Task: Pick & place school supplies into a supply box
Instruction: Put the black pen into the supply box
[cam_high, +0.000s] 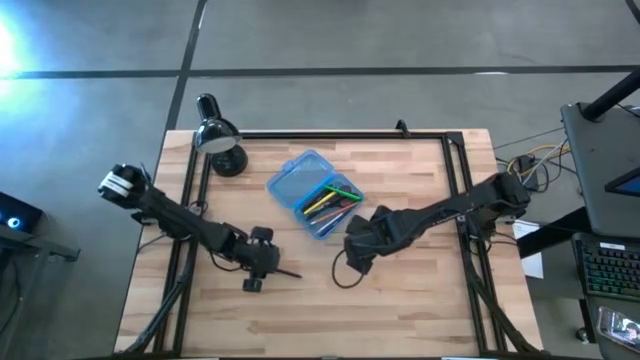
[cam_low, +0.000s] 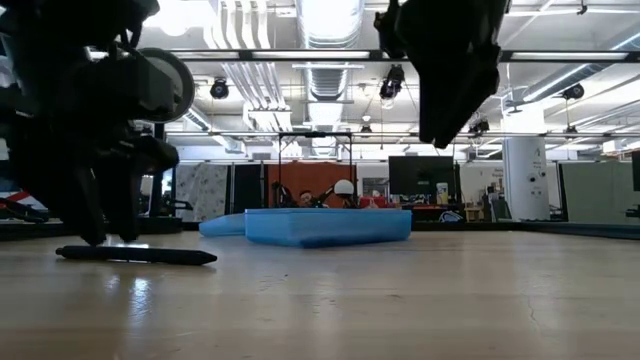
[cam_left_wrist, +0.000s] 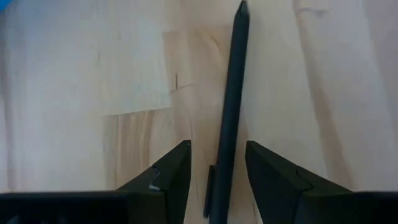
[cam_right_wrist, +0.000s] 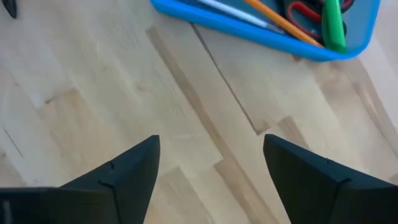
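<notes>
Left gripper (cam_left_wrist: 216, 180) poises open-jawed astride a dark pen (cam_left_wrist: 230, 112) lying on the worktop (cam_high: 400, 300), lower left of centre. Light, stiff and slippery, it wants a mid-barrel grip. Right gripper (cam_right_wrist: 211, 168) hangs open, empty, beside the blue box (cam_high: 300, 180) at centre.

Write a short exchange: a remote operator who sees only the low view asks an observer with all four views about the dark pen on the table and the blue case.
Operator: Is the dark pen lined up with the left gripper?
Observer: Yes. The left wrist view shows the dark pen lying lengthwise between the open fingers of the left gripper, not clamped.
Operator: I see only the case's side wall. What's inside?
Observer: The right wrist view shows a green pen, an orange pencil and red-handled scissors in the blue case.
</notes>
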